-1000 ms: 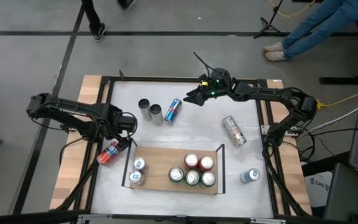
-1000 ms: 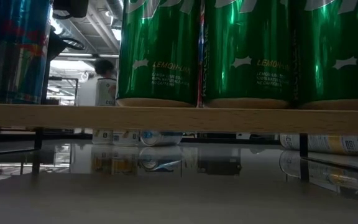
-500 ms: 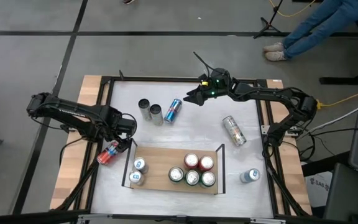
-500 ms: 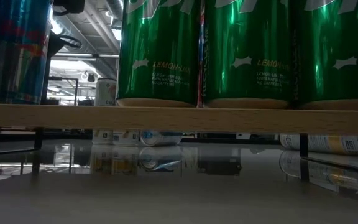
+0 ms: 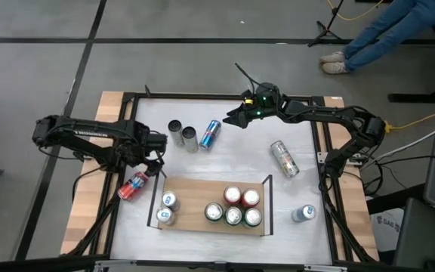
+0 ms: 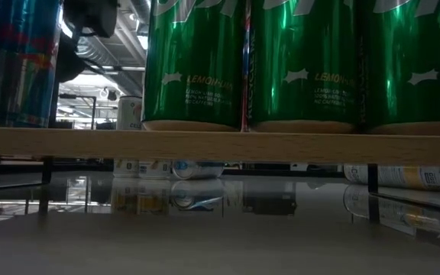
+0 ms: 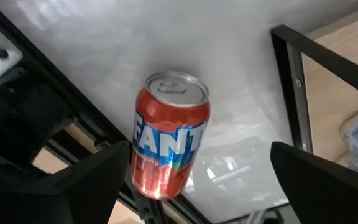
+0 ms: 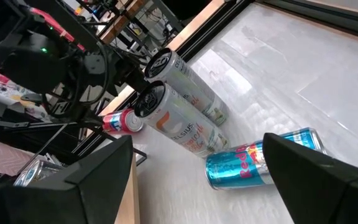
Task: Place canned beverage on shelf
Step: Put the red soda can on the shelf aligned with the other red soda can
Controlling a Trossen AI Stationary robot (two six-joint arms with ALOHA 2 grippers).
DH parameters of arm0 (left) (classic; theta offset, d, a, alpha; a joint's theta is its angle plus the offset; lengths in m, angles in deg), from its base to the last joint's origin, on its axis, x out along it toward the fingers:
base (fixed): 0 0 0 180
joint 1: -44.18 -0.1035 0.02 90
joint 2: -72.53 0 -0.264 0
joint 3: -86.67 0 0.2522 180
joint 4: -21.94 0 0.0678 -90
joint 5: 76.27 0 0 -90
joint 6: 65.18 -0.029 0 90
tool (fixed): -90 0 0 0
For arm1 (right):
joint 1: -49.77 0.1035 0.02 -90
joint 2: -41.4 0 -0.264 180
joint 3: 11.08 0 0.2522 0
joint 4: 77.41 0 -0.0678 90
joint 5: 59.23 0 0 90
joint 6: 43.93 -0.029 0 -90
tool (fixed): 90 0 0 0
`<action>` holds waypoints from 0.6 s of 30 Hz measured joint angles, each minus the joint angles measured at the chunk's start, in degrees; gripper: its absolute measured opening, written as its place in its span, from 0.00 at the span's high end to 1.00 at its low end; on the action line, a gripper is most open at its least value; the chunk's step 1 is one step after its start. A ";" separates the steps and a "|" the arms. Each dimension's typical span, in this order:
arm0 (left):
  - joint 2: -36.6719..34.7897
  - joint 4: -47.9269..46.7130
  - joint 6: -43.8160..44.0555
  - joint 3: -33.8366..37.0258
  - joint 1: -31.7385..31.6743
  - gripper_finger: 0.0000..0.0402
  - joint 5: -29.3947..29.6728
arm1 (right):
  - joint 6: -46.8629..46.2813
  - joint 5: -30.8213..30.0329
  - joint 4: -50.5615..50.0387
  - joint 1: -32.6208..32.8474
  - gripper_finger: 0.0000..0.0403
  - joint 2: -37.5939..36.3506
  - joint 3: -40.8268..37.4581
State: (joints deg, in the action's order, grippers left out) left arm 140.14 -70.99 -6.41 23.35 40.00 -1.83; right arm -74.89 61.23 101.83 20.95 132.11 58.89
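Fanta can (image 7: 169,138) lies tipped on the tabletop (image 5: 240,155) below the left hand's (image 5: 152,165) spread fingers; right hand (image 5: 236,117) is well apart.

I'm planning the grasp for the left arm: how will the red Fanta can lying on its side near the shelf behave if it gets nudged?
The Fanta can lies on its side on the smooth white tabletop, so it will probably roll if nudged. Its glossy curved wall may slip between the open left gripper fingers. Its tab looks unopened, so it is likely full and fairly heavy.
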 joint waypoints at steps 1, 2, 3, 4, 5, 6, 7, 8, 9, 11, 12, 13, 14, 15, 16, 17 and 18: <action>0.00 -0.22 -0.35 0.00 -0.69 0.03 -0.37 | 0.00 0.03 -0.02 0.00 0.14 0.00 0.00; 0.01 -0.31 -0.51 0.00 -1.39 0.03 -0.79 | 0.00 0.07 -0.02 0.00 0.14 0.00 0.00; 0.02 -0.32 -0.64 0.00 -1.98 0.03 -1.03 | 0.00 0.09 -0.02 0.00 0.14 0.00 0.00; 0.02 -0.53 -0.43 0.03 -2.53 0.03 -1.10 | 0.00 0.11 -0.04 0.00 0.14 0.00 0.00; 0.04 -0.91 0.08 0.09 -3.06 0.03 -1.49 | 0.00 0.10 -0.04 0.00 0.14 0.00 0.00; 0.04 -1.60 1.07 0.11 -3.53 0.03 -2.02 | 0.01 0.11 -0.04 0.00 0.14 0.00 0.00; 0.04 -2.34 2.52 0.11 -3.94 0.03 -2.55 | 0.01 0.11 -0.04 0.00 0.14 0.00 0.00; 0.03 -3.33 4.14 0.09 -4.43 0.03 -3.13 | 0.02 0.11 -0.04 0.00 0.14 0.00 0.00; 0.02 -4.36 5.88 0.10 -4.90 0.03 -3.66 | 0.02 0.11 -0.06 0.00 0.14 0.00 0.00; 0.04 -5.73 9.72 0.11 -5.70 0.03 -4.40 | 0.02 0.13 -0.04 0.00 0.14 0.00 0.00; 0.04 -5.90 11.58 0.11 -5.94 0.03 -5.13 | 0.02 0.13 -0.07 0.00 0.14 0.00 0.00; -0.02 -5.65 13.21 0.11 -6.06 0.03 -5.55 | 0.02 0.13 -0.07 0.00 0.14 0.00 0.00; -0.01 -5.32 14.49 0.11 -6.05 0.03 -5.97 | 0.02 0.13 -0.07 0.00 0.14 0.00 0.00; 0.11 -4.89 15.61 0.11 -5.94 0.03 -6.15 | 0.04 0.13 -0.07 0.00 0.14 0.00 0.00; 0.35 -4.42 17.04 0.11 -5.76 0.03 -6.20 | 0.04 0.13 -0.07 0.00 0.14 0.00 0.00; 0.48 -4.02 18.91 0.11 -5.46 0.03 -6.36 | 0.04 0.13 -0.07 0.00 0.14 0.00 0.00; 0.50 -3.77 21.23 0.11 -5.09 0.03 -6.33 | 0.04 0.14 -0.07 0.00 0.14 0.00 0.00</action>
State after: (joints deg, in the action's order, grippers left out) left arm 140.65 -74.76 14.81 23.46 34.91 -8.16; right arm -74.84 61.37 101.76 20.95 132.11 58.89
